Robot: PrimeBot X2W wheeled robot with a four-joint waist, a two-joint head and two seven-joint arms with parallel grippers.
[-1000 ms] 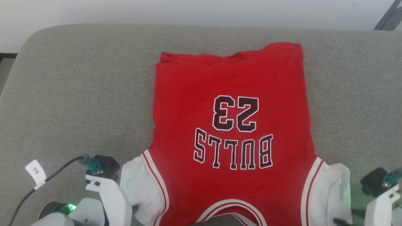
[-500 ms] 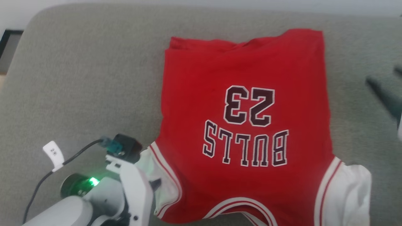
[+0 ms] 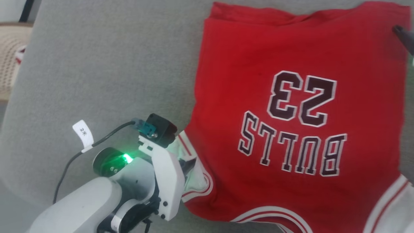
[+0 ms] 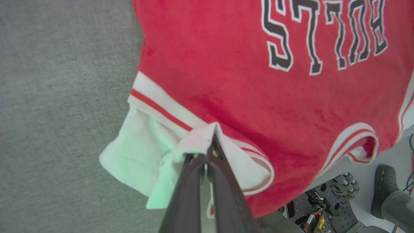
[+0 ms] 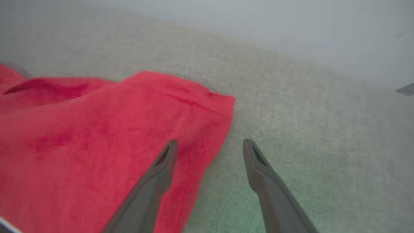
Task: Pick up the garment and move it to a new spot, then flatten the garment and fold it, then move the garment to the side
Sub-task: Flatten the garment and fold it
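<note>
The garment [image 3: 291,106], a red jersey with upside-down "BULLS 23" lettering, lies spread on a grey cushion [image 3: 97,64]. My left gripper [image 3: 189,163] sits at its near left corner. In the left wrist view that gripper [image 4: 208,152] is shut on a bunched fold of the white sleeve panel and striped trim. My right gripper [image 5: 210,145] hovers open above the garment's [image 5: 97,145] far right corner, one finger over red cloth, the other over the cushion. A dark fingertip [image 3: 402,32] of it shows at the head view's top right.
A beige perforated basket [image 3: 9,55] stands off the cushion's far left edge. Beyond the cushion's near edge, the left wrist view shows the floor, robot base parts [image 4: 336,194] and a person's shoe [image 4: 383,187]. Bare cushion extends left of the garment.
The head camera has swung, shifting the whole picture. My right gripper left the near right sleeve, opened, and now hangs over the far right corner. The left sleeve panel is bunched in the left gripper.
</note>
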